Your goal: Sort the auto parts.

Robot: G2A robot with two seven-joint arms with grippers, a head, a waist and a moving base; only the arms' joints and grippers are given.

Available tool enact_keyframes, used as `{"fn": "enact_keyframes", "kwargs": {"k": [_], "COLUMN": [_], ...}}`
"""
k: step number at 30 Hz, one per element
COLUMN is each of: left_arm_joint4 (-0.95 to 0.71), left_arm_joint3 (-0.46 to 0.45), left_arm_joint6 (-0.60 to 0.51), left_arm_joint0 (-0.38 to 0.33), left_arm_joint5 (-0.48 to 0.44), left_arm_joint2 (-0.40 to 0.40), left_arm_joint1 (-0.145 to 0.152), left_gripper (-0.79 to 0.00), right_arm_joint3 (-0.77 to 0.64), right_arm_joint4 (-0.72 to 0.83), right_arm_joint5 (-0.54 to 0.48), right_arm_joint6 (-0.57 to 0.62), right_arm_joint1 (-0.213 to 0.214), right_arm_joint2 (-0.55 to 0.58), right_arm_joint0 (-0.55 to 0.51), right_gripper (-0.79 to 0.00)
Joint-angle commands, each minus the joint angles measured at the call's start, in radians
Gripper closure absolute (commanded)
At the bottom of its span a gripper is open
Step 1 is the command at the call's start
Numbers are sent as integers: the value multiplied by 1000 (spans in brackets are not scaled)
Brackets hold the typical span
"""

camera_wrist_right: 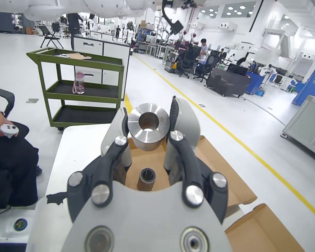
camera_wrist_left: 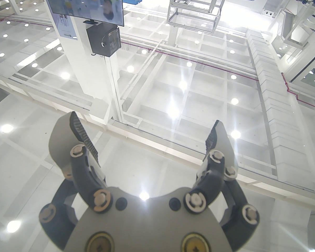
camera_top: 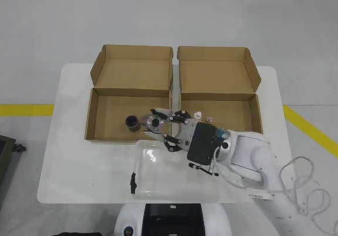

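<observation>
White table (camera_top: 68, 153), left box (camera_top: 107, 128): right jaws around steel ring (camera_wrist_right: 148, 129), dark sleeve (camera_wrist_right: 146, 179) half-hidden below; left jaws wide.

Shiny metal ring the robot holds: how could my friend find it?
Find the white table, then the cardboard box on its left side. Above that box the right end effector pinches the shiny metal ring. It is silver and fat; the dark tube in the box is black and slimmer.
</observation>
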Motion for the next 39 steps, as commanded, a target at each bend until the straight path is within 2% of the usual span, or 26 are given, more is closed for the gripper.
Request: {"fn": "enact_keyframes", "kwargs": {"k": [1, 9, 17, 39], "left_arm_joint4": [0, 0, 0, 0], "left_arm_joint3": [0, 0, 0, 0], "left_arm_joint6": [0, 0, 0, 0], "left_arm_joint0": [0, 0, 0, 0], "left_arm_joint5": [0, 0, 0, 0], "left_arm_joint2": [0, 0, 0, 0], "left_arm_joint1": [0, 0, 0, 0], "left_gripper": [-785, -785, -785, -785], "right_arm_joint3": [22, 134, 271, 620], "right_arm_joint4": [-8, -49, -55, -14], "right_arm_joint5": [2, 46, 86, 210], "right_arm_joint6": [8, 89, 169, 335], "right_arm_joint1": [-3, -14, -32, -136], "right_arm_joint2": [-25, -95, -147, -334], "right_arm_joint0": [3, 22, 91, 344], "right_gripper": [0, 0, 0, 0]}}
